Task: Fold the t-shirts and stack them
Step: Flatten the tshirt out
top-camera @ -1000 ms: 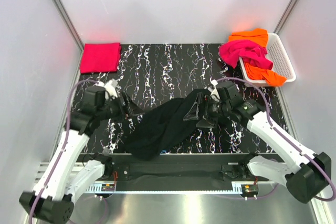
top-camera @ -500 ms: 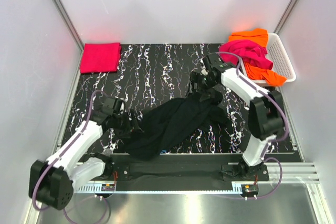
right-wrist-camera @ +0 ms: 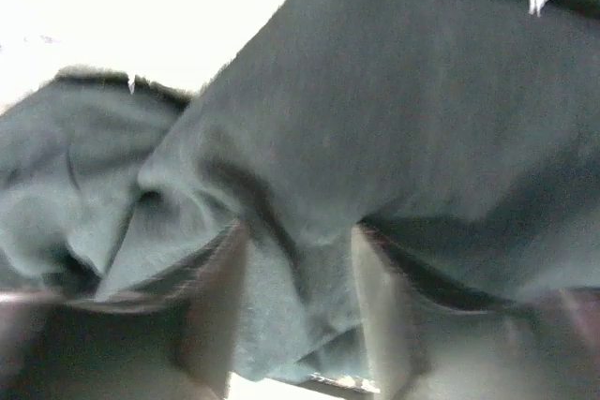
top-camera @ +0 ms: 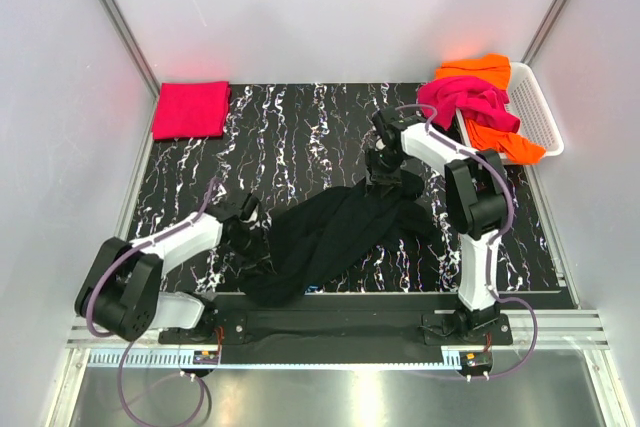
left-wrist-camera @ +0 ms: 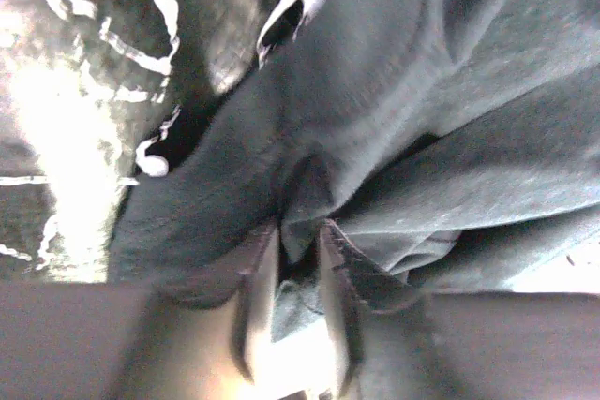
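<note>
The black t-shirt (top-camera: 330, 237) is laid crumpled on the desk (top-camera: 300, 137). Its left end is pinched by the left gripper (left-wrist-camera: 298, 236). A fold at its far end is straddled by the spread right gripper (right-wrist-camera: 298, 231).

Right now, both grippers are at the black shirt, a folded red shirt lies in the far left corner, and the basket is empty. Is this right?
Not quite: the basket is not empty. The top view shows a magenta shirt and an orange shirt heaped in it and spilling over its rim. The rest of your statement stands.
</note>
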